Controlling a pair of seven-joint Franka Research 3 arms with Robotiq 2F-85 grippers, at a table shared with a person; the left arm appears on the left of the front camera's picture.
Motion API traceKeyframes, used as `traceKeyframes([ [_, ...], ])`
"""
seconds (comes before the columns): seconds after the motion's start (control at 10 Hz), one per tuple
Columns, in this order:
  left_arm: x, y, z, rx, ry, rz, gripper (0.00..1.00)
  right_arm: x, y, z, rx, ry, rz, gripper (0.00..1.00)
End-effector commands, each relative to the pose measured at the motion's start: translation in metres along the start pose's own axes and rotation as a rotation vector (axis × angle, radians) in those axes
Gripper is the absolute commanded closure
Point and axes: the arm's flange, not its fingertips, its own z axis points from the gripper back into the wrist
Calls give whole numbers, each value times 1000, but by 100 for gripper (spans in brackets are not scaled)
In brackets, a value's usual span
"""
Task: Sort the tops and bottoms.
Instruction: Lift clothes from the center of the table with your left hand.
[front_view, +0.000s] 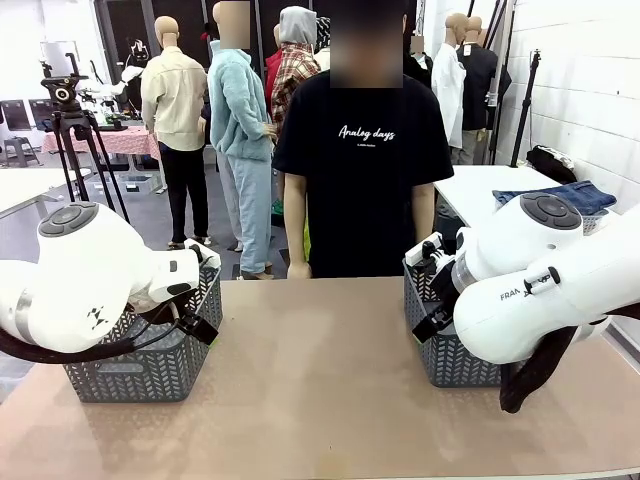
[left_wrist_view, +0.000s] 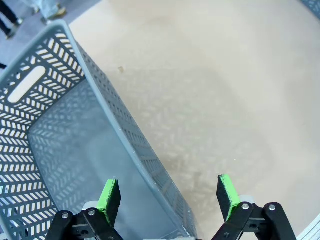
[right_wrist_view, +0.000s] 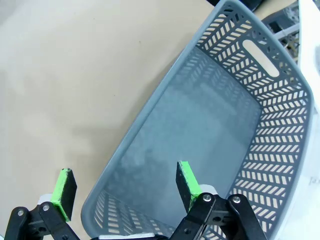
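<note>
Both jaws hung spread wide, one pair over the right basket (front_view: 440, 365), some denim (front_view: 550, 193) lay on the side table (front_view: 480, 185) behind that basket, so I'd pinch a thick fold once it reached the bench (front_view: 320, 390).

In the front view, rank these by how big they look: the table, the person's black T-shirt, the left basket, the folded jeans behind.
1. table
2. black T-shirt
3. left basket, partly hidden by the left arm
4. folded jeans, smallest, though they lie farther off and partly hidden
</note>
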Motion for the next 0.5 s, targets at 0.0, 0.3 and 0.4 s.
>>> traceKeyframes([
  [0.0,0,1,0,0,0,3,0,0,0,0,0,0,0,0],
  [0.3,0,1,0,0,0,3,0,0,0,0,0,0,0,0],
  [0.4,0,1,0,0,0,3,0,0,0,0,0,0,0,0],
])
